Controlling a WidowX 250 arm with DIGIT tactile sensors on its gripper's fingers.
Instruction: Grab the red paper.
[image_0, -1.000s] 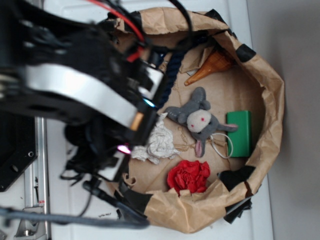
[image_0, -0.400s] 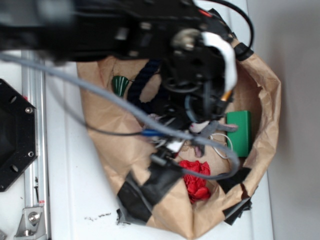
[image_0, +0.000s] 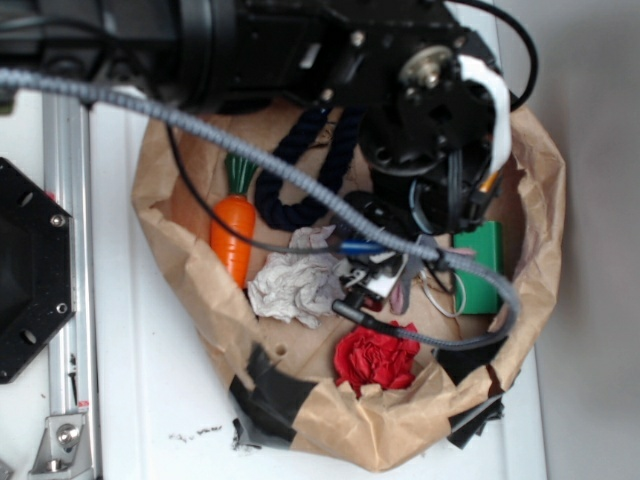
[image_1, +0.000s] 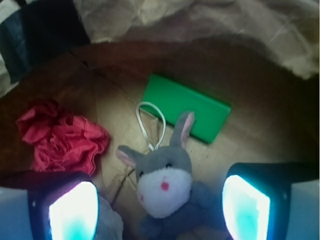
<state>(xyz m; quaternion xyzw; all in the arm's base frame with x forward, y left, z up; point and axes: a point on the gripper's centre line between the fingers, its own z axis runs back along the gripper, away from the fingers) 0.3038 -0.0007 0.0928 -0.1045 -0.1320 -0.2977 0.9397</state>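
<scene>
The gripper (image_1: 160, 205) is hanging released over the paper-lined basket (image_0: 545, 200), its two pads spread wide at the lower corners of the wrist view with nothing between them but the grey stuffed donkey (image_1: 162, 182) lying below. The red paper (image_1: 60, 140) is sitting to the left of that gap in the wrist view, partly above the left pad (image_1: 72, 212) and well off the centre line, so the coming move looks to turn on a sideways shift toward the frame's left before any descent.

In the exterior view the red paper (image_0: 377, 357) is resting in the lower middle of the frame, close against the basket's near wall and a patch of black tape, with the white paper wad (image_0: 295, 285) up and to its left. The wad is showing no clear long axis.

The arm and its cables are covering the gripper in the exterior view, so how high the gripper is hanging is hard to judge. The green block (image_1: 186, 107) is lying beyond the donkey, and the lower edge of the red paper is cut off by the left pad's housing.
</scene>
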